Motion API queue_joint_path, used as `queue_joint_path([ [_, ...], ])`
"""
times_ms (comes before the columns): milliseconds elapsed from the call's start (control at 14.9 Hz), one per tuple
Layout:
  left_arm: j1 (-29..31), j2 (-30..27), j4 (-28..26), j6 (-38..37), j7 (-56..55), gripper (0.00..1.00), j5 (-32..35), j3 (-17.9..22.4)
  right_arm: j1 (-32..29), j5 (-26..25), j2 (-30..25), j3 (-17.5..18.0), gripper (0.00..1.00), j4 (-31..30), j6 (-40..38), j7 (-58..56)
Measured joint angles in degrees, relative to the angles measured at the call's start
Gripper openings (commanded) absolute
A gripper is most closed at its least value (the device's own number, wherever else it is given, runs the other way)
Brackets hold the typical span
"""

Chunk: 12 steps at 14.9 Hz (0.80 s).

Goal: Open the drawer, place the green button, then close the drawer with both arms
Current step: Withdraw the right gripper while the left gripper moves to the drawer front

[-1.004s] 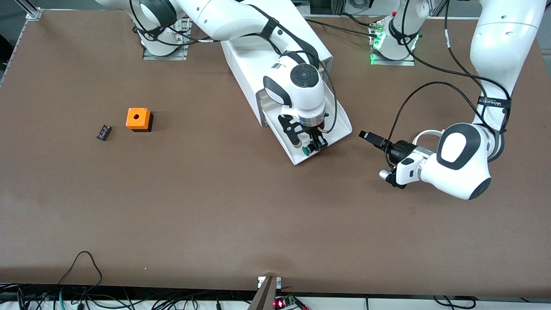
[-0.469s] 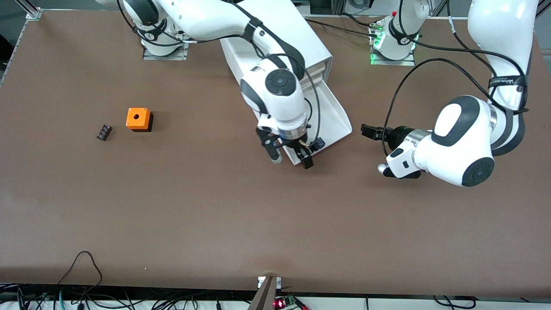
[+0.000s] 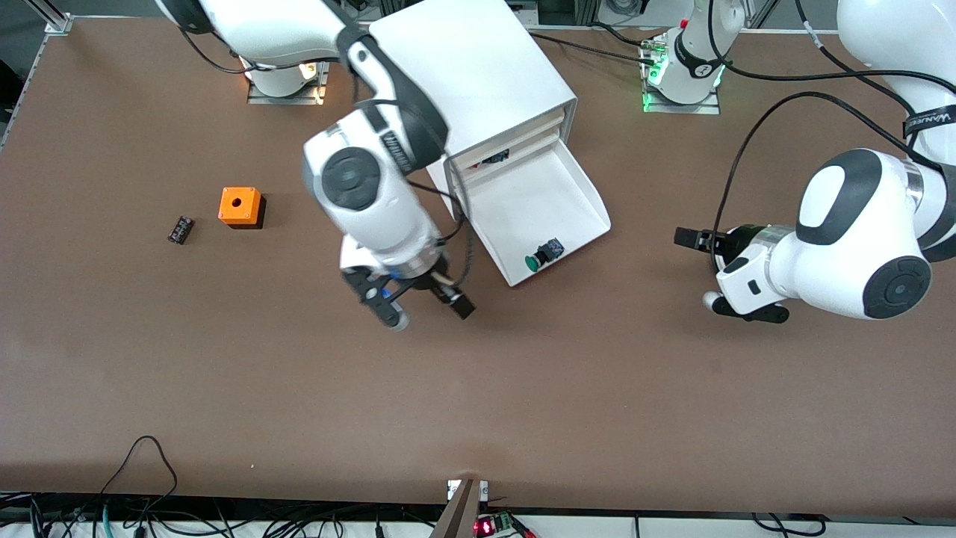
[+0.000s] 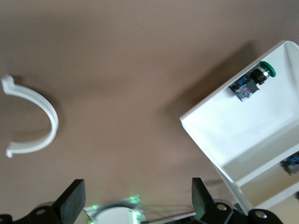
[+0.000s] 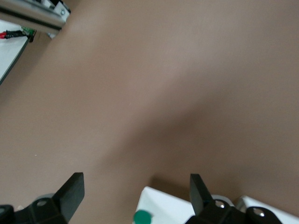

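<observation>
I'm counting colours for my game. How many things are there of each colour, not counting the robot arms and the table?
White: 2, the cabinet with its open drawer and the curved piece on the table
Green-capped: 1, the button lying in the drawer
Orange: 1, the cube
Black: 2, the small part beside the cube and the one in the cabinet
Total: 6

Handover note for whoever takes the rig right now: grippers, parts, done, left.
Right gripper: open, empty, over bare table beside the open drawer, on the side toward the right arm's end.
Left gripper: open, empty, over the table toward the left arm's end, pointing at the drawer.
Drawer: second from the top of the white cabinet, pulled out.
Button: lying on its side in the drawer, near the front lip.
Orange cube and a small black part sit toward the right arm's end, not involved.
Done: drawer opened, button placed.
Left: push the drawer shut.
</observation>
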Motion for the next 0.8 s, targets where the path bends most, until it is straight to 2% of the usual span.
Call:
queue_joint_path([
  [134, 0.02, 0.44, 0.0, 1.53, -0.7, 1.0, 0.33, 0.22, -3.71, 0.42, -1.02, 0.01, 1.0, -0.18, -3.05, -8.26],
  [335, -0.59, 1.43, -0.9, 6.13, -9.84, 1.0, 0.38, 0.04, -8.52, 0.58, -2.37, 0.0, 1.0, -2.37, -4.57, -20.05],
  [803, -6.0, 0.61, -14.58, 28.96, -30.03, 1.0, 0.45, -1.71, -18.58, 0.6, -9.68, -0.08, 1.0, -17.01, -4.05, -45.05],
])
